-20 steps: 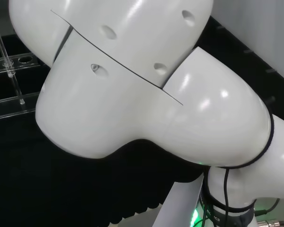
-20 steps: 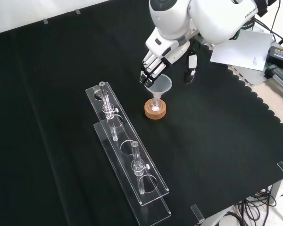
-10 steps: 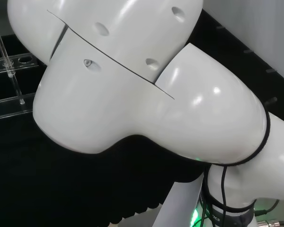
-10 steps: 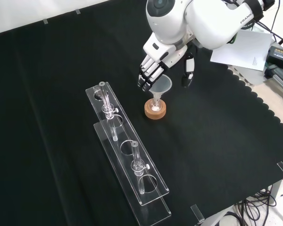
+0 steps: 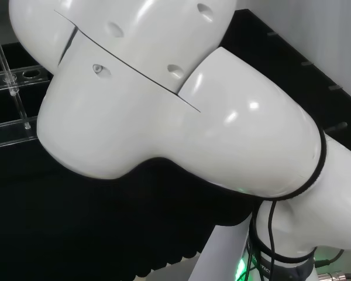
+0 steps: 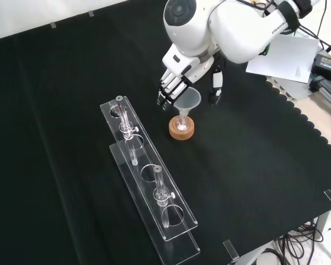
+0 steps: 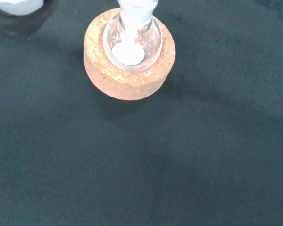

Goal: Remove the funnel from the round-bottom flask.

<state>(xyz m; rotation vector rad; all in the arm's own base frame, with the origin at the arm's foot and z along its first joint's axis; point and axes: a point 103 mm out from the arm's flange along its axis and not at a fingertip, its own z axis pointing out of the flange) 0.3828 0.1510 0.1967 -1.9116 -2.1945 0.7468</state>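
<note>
In the front view a clear funnel (image 6: 187,101) stands with its stem in a small round-bottom flask (image 6: 181,125), which sits in a cork ring (image 6: 181,131) on the black cloth. The hand (image 6: 179,70) hangs over the funnel's far side, open. Its fingers (image 6: 165,95) reach down to the left of the funnel's rim and its thumb (image 6: 214,94) to the right, both apart from the rim. From the wrist view the cork ring (image 7: 129,70) holds the flask (image 7: 132,44), with something white at its bottom, and the funnel's stem (image 7: 137,7) enters its neck.
Two long clear racks (image 6: 149,176) with glass pieces lie left of and nearer than the flask in the front view. Papers (image 6: 284,55) and the cloth's scalloped edge are at the right. The arm's white links (image 5: 164,99) dominate the head view, with a rack (image 5: 14,126) at its left.
In the front view the hand has shifted left and slightly lower, bringing fingers and thumb down to either side of the funnel. Funnel, flask and cork ring have not moved.
</note>
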